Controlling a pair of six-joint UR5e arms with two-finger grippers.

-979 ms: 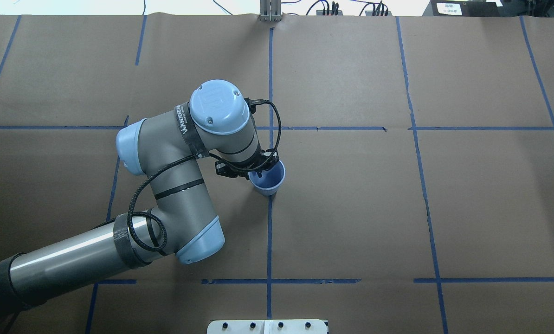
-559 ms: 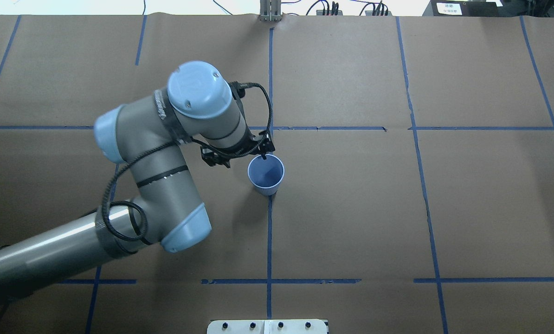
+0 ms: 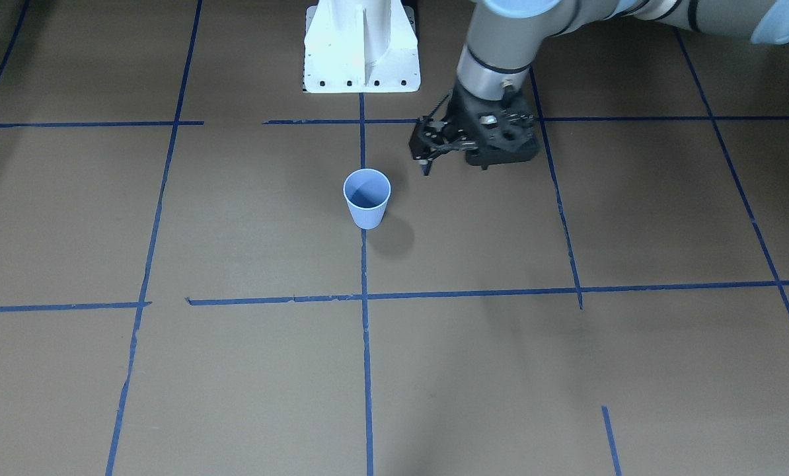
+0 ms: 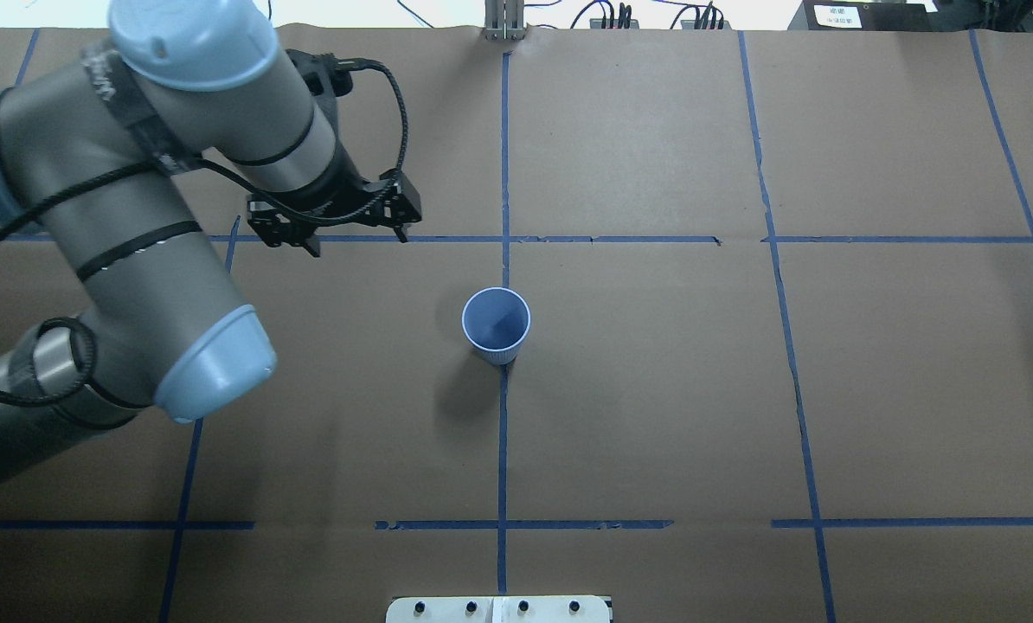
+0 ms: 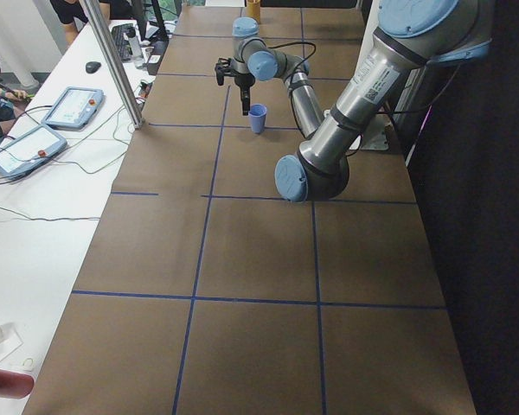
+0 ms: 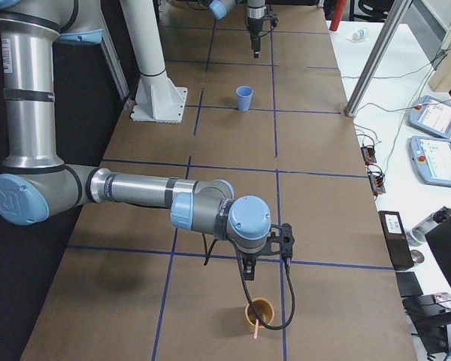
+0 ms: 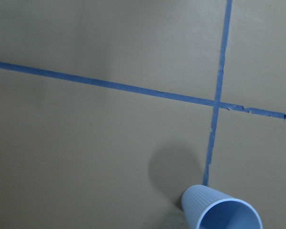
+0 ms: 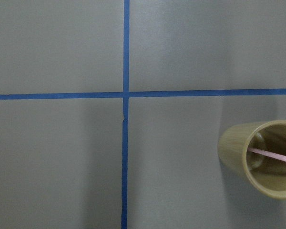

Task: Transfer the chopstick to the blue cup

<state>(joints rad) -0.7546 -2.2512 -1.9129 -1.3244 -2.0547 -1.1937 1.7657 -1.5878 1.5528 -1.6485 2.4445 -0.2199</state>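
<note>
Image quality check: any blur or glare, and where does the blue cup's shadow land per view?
Overhead exterior: sharp, blue cup shadows toward lower left; the white strip beyond the table is blown out. Exterior front-facing: sharp, shadow lower right of the cup. Left wrist-mounted: slightly soft, shadow up-left of the cup. No glare on the table.

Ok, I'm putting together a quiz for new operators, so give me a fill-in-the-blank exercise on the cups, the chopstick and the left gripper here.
1. The blue cup stands upright and is ___ inside.
2. The tan cup holds a pink ___.
3. The left gripper hangs apart from the blue cup, holding nothing, its jaws ___.
Missing words: empty; chopstick; open.
</note>
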